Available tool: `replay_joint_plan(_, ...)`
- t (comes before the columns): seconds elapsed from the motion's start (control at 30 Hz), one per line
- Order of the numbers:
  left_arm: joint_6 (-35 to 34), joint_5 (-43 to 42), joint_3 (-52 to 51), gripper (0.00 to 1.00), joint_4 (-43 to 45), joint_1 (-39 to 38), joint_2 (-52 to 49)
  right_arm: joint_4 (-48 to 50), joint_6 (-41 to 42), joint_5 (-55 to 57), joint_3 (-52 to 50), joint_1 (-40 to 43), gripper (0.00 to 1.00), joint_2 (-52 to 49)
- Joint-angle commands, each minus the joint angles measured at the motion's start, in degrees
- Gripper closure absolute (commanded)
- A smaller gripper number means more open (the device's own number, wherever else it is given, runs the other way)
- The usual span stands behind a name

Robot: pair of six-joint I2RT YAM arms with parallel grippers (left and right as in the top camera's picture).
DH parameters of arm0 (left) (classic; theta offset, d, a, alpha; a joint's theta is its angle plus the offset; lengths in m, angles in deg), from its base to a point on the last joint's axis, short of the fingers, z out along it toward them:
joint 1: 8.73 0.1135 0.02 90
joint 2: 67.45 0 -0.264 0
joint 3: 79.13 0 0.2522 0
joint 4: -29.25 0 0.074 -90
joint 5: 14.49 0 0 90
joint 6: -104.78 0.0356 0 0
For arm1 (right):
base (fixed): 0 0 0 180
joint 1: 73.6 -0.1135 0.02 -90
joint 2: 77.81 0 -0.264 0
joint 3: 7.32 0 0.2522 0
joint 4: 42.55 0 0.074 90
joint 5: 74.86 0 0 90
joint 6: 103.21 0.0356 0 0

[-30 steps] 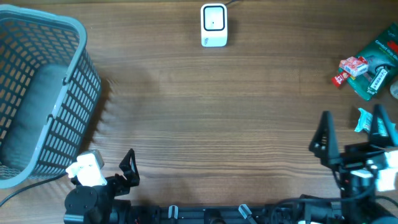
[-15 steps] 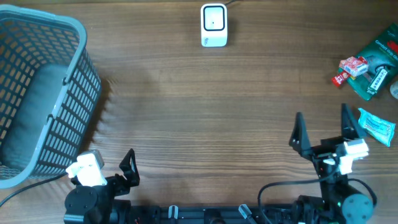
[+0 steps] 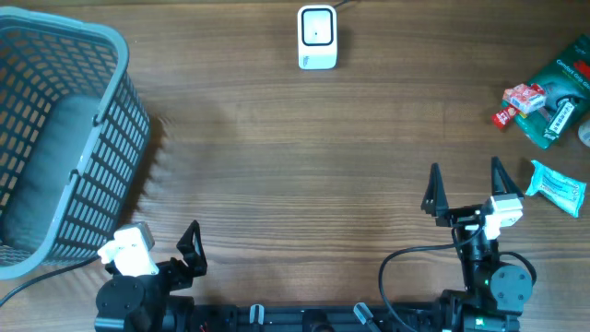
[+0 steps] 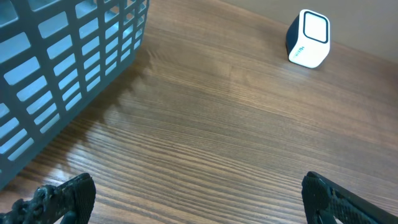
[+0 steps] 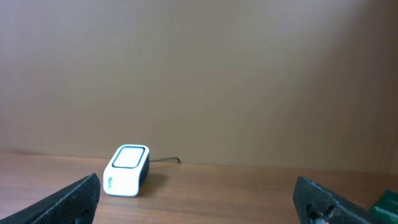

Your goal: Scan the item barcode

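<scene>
The white barcode scanner (image 3: 317, 37) stands at the table's far middle, window up; both wrist views catch it too (image 4: 309, 38) (image 5: 126, 170). Small items lie at the right edge: a red packet (image 3: 524, 98), a green pack (image 3: 560, 92) and a light blue packet (image 3: 558, 187). My right gripper (image 3: 466, 184) is open and empty near the front right, just left of the blue packet and facing the far edge. By the front left edge my left gripper (image 4: 199, 205) is open over bare wood, holding nothing.
A grey slatted basket (image 3: 55, 138) fills the left side, close to the left arm (image 4: 56, 56). The scanner's cable runs off the far edge. Wood surface lies between the grippers and the scanner.
The right arm has swung left from the table's right edge, away from the blue packet, and now points toward the far edge, right of the scanner. The left arm has stayed put.
</scene>
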Motion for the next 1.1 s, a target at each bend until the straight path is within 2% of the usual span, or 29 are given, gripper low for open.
replay_joint_plan(0.0, 0.8, 0.8, -0.3, 0.0, 0.1, -0.3, 0.2, -5.1, -0.8, 3.2, -0.1, -0.2, 0.0, 0.8)
replay_joint_plan(0.17, 0.8, 0.8, -0.3, 0.0, 0.1, -0.3, 0.2, -13.2, -0.8, 3.1, -0.1, -0.2, 0.0, 0.8)
replay_joint_plan(1.07, 0.8, 0.8, -0.3, 0.0, 0.1, -0.3, 0.2, -13.1, -0.7, 3.1, 0.0, -0.4, 0.0, 0.8)
